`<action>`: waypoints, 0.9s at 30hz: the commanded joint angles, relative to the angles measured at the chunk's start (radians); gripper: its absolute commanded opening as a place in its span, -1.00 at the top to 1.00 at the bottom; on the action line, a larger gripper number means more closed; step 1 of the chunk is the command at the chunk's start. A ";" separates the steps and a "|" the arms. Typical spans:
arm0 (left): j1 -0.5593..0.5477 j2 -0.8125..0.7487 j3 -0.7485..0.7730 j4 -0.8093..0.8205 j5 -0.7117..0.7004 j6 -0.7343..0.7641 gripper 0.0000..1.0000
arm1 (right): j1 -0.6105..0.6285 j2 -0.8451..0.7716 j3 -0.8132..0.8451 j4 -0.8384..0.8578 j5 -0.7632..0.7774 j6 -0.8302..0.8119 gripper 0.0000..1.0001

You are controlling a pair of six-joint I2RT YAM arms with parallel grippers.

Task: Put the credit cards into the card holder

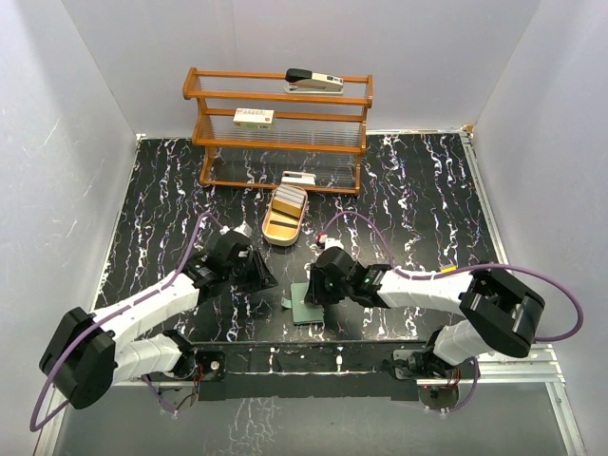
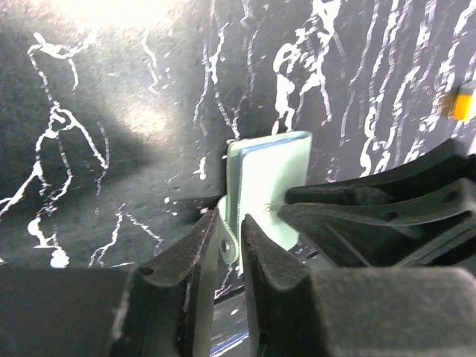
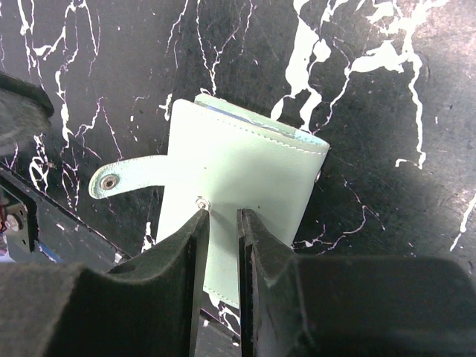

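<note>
Nearest the arm bases, the holder (image 1: 306, 306) lies folded on the surface (image 1: 427, 209). Its strap (image 3: 111, 181) is unsnapped and stretched flat toward the left arm.

The right pincer (image 3: 222, 216) is narrow, its tips on the holder's cover just beside the snap stud. I cannot tell whether it pinches the cover or only presses on it. The left pincer (image 2: 230, 223) is also narrow, with a slim gap. In its own view the strap end lines up with that gap, but the right wrist view shows the strap lying free, so it seems to hold nothing.

A blue edge peeks from the holder's far side. Whether that is a pocket or a card is unclear.

By my judgement the task is barely started. The holder is unfastened but not spread open, and no card is in either pincer. Opening it, fetching the cards and sliding them in all remain.

Farther back, the tray (image 1: 269, 231) holds a small stack that looks like the cards (image 1: 290, 201), whitish and orange, too small to count.

Behind that stands the shelf (image 1: 280, 142), with a stapler (image 1: 313, 81) on top and a white box (image 1: 254, 117) below.
</note>
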 commanded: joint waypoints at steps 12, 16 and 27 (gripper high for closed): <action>0.000 0.136 -0.125 0.314 0.257 -0.076 0.93 | 0.029 0.045 0.035 -0.025 0.079 0.014 0.59; 0.000 0.147 -0.131 0.348 0.271 -0.087 0.94 | 0.031 0.031 0.038 -0.021 0.077 0.018 0.59; 0.000 0.184 -0.137 0.382 0.265 -0.093 0.93 | 0.034 -0.053 0.014 0.127 0.035 0.103 0.58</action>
